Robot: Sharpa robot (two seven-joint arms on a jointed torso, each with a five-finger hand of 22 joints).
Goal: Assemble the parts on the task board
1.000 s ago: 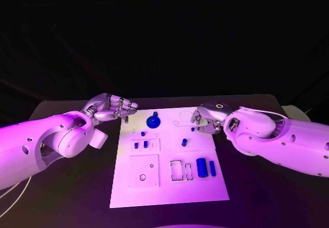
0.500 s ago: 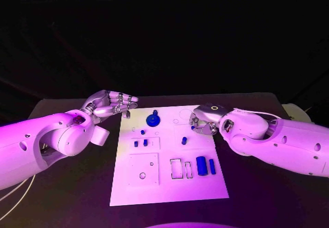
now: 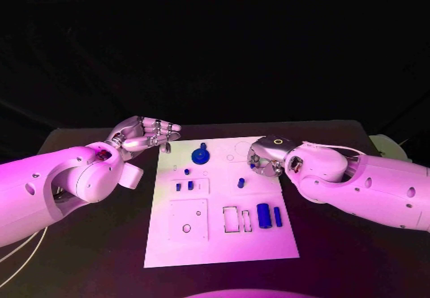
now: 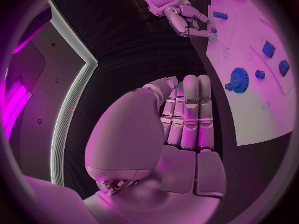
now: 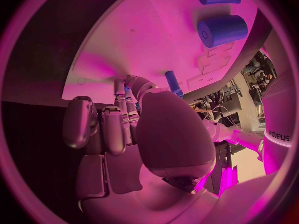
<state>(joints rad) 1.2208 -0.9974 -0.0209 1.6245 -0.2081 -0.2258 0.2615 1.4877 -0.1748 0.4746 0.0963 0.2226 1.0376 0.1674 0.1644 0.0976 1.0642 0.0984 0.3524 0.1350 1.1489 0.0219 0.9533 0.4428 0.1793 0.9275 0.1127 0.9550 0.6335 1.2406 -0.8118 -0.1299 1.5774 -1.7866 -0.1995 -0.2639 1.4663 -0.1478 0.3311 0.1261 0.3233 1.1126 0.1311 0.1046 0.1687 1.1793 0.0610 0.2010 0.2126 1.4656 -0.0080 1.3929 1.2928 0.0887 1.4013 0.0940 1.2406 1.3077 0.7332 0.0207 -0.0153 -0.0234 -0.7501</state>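
Blue parts, about nine

One white task board lies on one black table. On the board sit one blue gear, two lying blue cylinders side by side, a thick one and a thin one, and about four smaller blue pieces. Two hands are there, left hand and right hand.

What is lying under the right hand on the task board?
The right hand hovers over the task board. The right wrist view shows white board and a small blue part near its fingers; whatever lies beneath the palm is covered.
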